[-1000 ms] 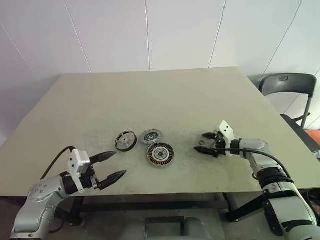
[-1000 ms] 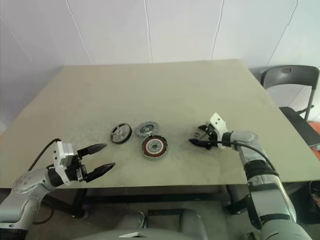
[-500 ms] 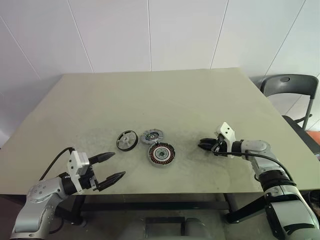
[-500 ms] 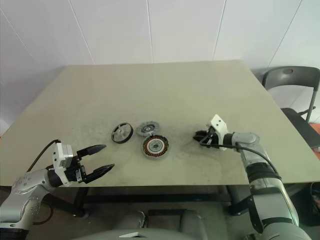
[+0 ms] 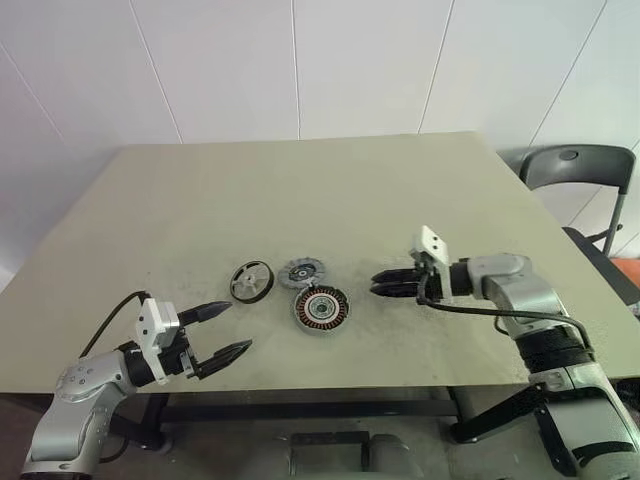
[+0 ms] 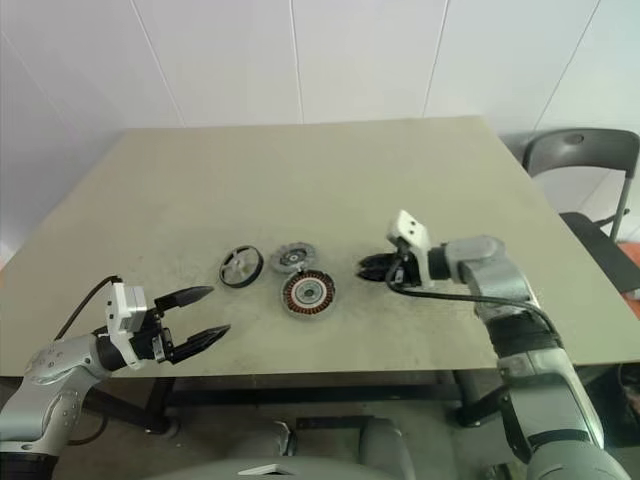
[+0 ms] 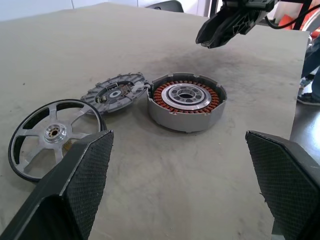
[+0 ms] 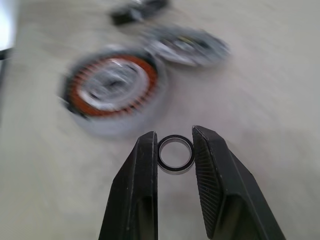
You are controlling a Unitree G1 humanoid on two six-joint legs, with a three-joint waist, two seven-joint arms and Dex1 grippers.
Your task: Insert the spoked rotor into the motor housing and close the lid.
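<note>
Table (image 5: pixel 300 180) bearing three motor parts near its front edge, seen from the head camera; the housing (image 5: pixel 321 308), a round shallow body, holds a ring of copper windings around a silver centre and stands open, with nothing else set into it; the lid (image 5: pixel 303 271), a grey ribbed disc, lies flat just behind the housing, its edge at or against the housing's wall in the left wrist view; the rotor (image 5: pixel 251 280), dark-rimmed with silvery spokes, lies tilted on the table just to the left of the lid and apart from the housing.

Right gripper (image 8: pixel 175 150) raised over the table to the right of the housing, pointing left toward it; its two black fingers (image 8: pixel 142 172) are clamped on a small dark ring (image 8: pixel 175 154), which sits between the pads near their tips; in the right wrist view the housing and lid lie beyond the ring, blurred; the rotor lies farthest from this gripper, on the far side of housing and lid.

Left gripper (image 5: pixel 225 332) hovers at the front left edge of the table with its fingers spread wide and nothing between them; the rotor is the part nearest it, ahead and slightly right, well clear of the tips.

A dark chair (image 5: pixel 575 165) stands past the table's right corner.
</note>
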